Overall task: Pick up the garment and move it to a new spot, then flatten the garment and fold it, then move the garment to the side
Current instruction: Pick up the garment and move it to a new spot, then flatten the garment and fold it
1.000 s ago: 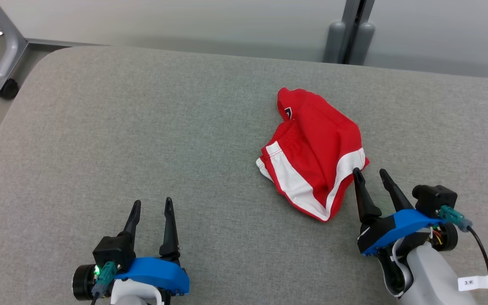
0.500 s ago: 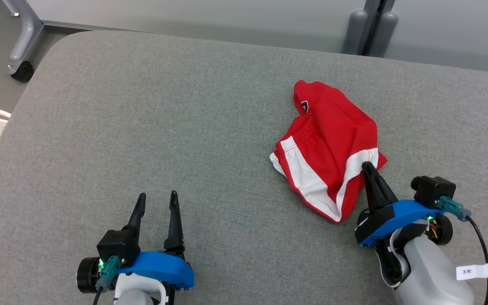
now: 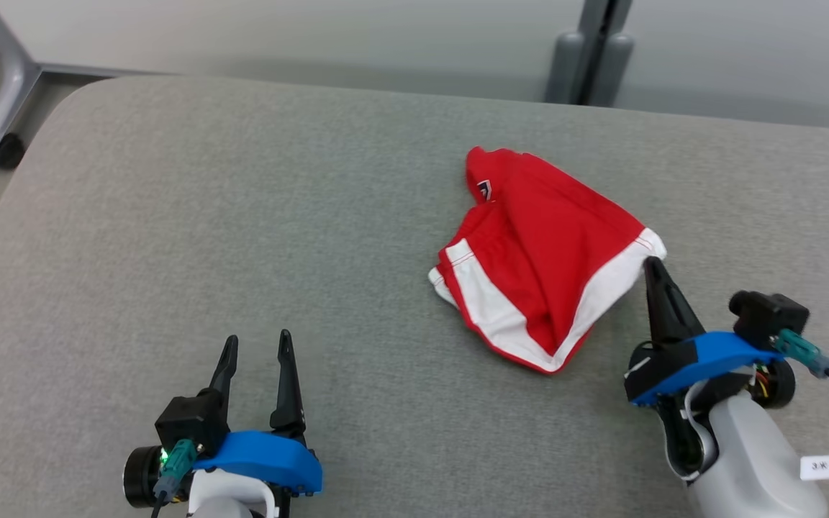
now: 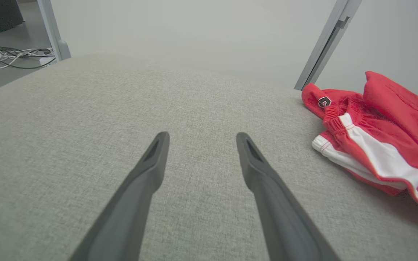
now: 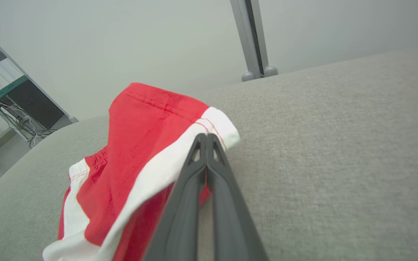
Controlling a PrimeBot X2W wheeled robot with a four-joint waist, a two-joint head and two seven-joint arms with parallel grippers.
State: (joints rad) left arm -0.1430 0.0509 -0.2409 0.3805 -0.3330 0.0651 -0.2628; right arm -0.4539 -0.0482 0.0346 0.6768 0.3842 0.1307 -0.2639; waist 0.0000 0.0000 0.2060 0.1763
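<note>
One garment (image 3: 551, 244), one left tool (image 3: 257, 337), one right tool (image 3: 652, 265).

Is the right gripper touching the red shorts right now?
Touching. The right wrist view shows the right gripper shut on the white hem of the red shorts, with no gap.

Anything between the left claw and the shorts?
Nothing visible: just grey cushion between the open left claw and the shorts, which lie to its right. The right claw is shut on their white-trimmed corner, on the far side.
</note>
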